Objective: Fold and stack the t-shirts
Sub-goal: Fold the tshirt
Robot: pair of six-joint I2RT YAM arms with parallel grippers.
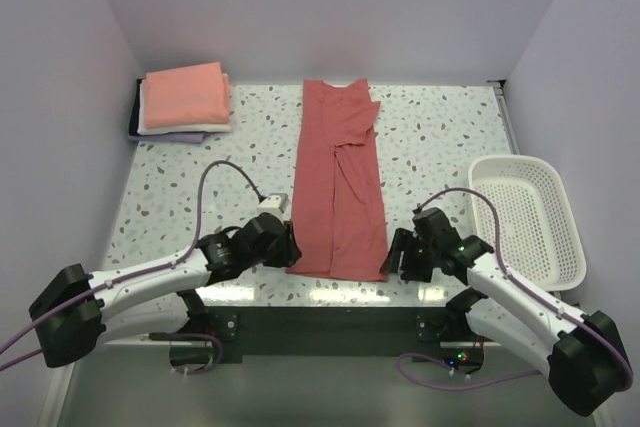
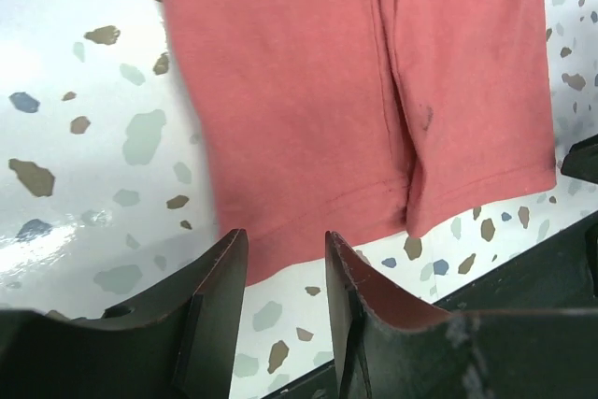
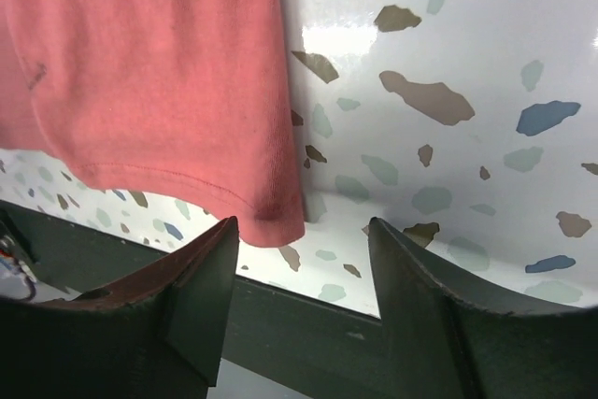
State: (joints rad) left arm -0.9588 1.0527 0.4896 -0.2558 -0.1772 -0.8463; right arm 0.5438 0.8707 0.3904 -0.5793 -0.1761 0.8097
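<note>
Dusty-red t-shirt lies as a long folded strip down the middle of the bench, hem at the near edge. Left gripper and right gripper sit low at the two hem corners, jaws apart, nothing clamped.

Risks:
- A pinch catching only the top layer would let the lengthwise folds peel open on lifting.
- Uneven lifting would skew the strip.

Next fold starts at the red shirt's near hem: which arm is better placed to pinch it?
Likely left: left gripper, open, has the red shirt's hem across its gap; right gripper faces mostly bare table.
</note>
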